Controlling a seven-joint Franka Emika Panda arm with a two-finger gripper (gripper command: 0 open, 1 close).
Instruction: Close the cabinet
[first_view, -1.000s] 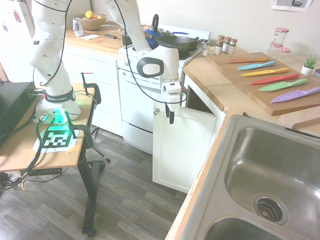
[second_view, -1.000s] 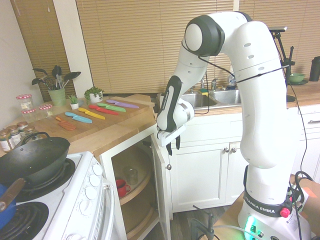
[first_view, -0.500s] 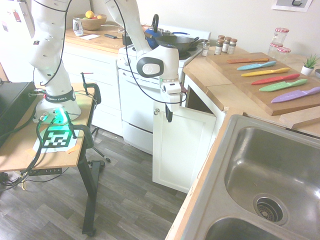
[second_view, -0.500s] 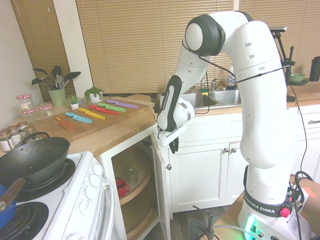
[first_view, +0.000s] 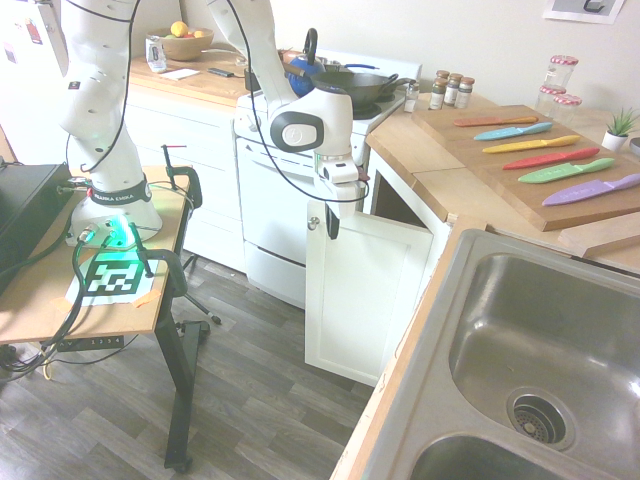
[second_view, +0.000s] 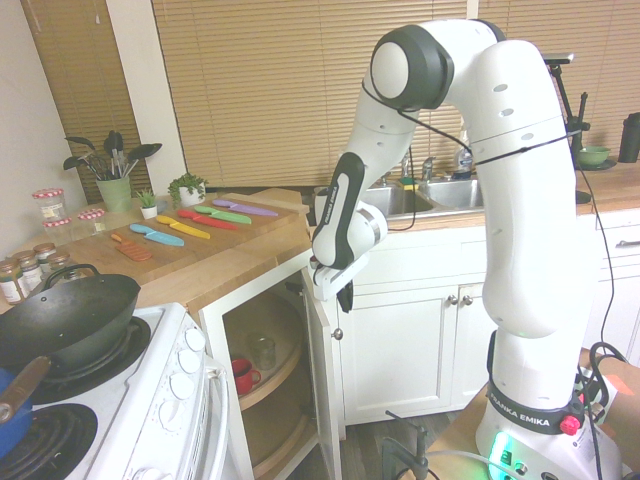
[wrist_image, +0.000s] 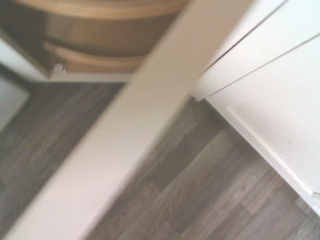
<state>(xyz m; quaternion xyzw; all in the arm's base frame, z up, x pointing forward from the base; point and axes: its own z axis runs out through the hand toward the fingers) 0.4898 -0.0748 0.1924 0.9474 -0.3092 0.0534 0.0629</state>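
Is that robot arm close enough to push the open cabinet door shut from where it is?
Probably yes. The shut gripper hangs right by the top outer corner of the open cabinet door, near its knob, with nothing between them.

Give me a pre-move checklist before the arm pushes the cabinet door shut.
1. Door state: cabinet door stands open, swung out from the frame; not ok, task undone.
2. Pincer shut, pointing down by the door's top edge near the knob: ok.
3. Contact with the door: cannot tell.
4. Swing path: the shelves' red mug and jar sit inside the opening: ok.
5. Oven stands next to the door's free edge; clearance for the arm: cannot tell.
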